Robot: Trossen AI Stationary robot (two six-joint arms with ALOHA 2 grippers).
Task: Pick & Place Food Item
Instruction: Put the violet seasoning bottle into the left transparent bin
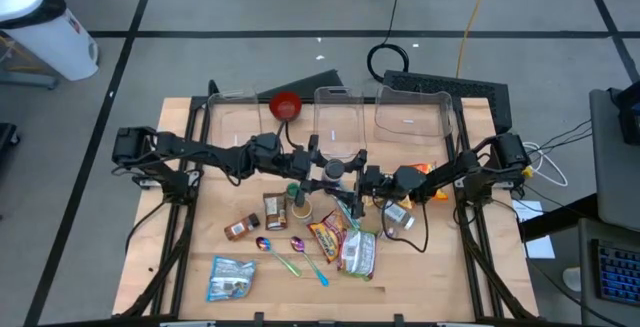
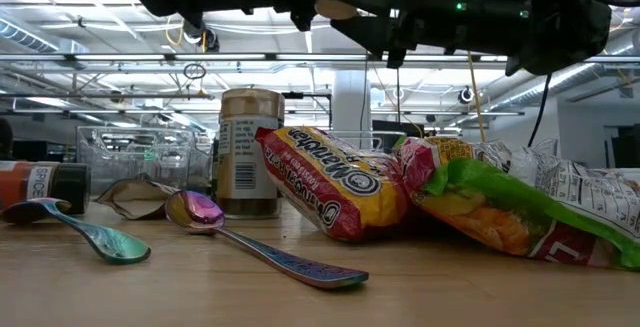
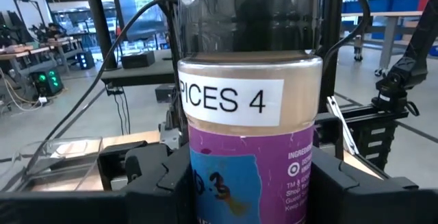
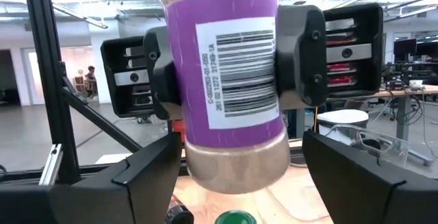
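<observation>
A spice jar (image 3: pixel 250 114) with a purple label and a white tag reading "SPICES 4" hangs above the middle of the table (image 1: pixel 440 287). My left gripper (image 3: pixel 250 183) comes from the table's left and is shut on the jar. My right gripper (image 4: pixel 236 176) faces it from the right and is open. Its two fingers (image 4: pixel 137 176) stand on either side of the jar's lower end (image 4: pixel 236 162) without touching it. In the high view the two grippers meet at the jar (image 1: pixel 338 172). In the low view the jar (image 2: pixel 335 5) shows high under the arms. My left gripper pinches the jar's purple-labelled middle (image 3: pixel 205 183) between its two fingers (image 4: pixel 164 73), one on each side. The fingers lie level and come from the table's left. The jar stands upright in the hold, lifted clear of the table.
Below lie a noodle packet (image 2: pixel 335 182), a green snack bag (image 2: pixel 500 207), a brown-labelled jar (image 2: pixel 245 152), two iridescent spoons (image 2: pixel 250 242) and a green-capped bottle (image 4: pixel 236 218). Three clear bins (image 1: pixel 340 117) and a red bowl (image 1: pixel 286 104) stand along the far edge.
</observation>
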